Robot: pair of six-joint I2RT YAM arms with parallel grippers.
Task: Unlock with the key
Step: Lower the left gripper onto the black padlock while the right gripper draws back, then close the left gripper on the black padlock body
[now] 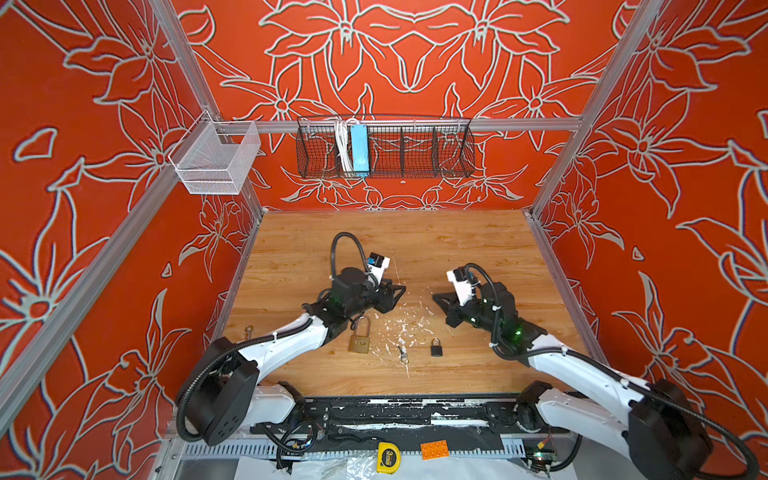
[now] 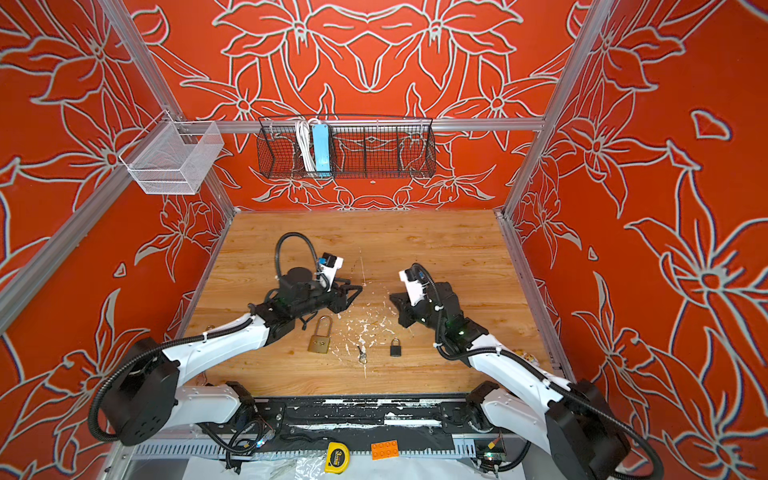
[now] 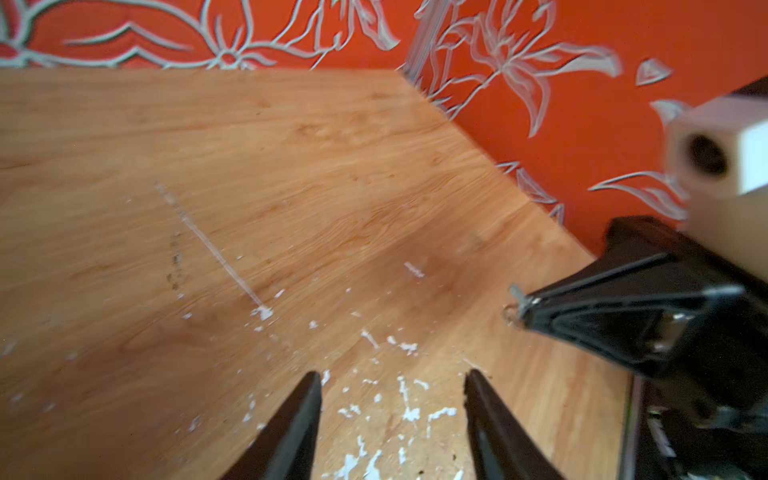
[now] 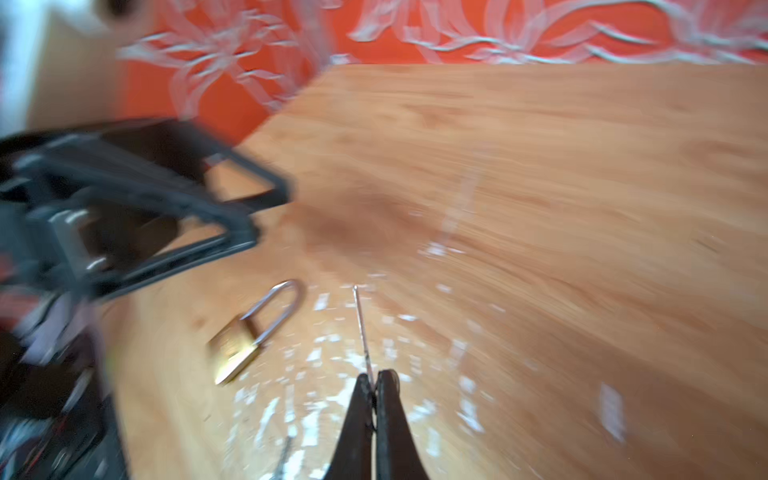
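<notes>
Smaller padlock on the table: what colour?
Black. The small padlock shows best in a top view, lying flat on the wooden table.

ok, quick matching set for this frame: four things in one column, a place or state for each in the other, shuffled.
Things:
1. brass padlock
2. left pincer
3. right pincer
4. power strip

Places or states:
A. shut on a key
B. in the wire basket on the back wall
C. open, holding nothing
D. lying on the table, left of the black padlock in both top views

Pairs: 1-D, 2-C, 3-A, 4-B
</notes>
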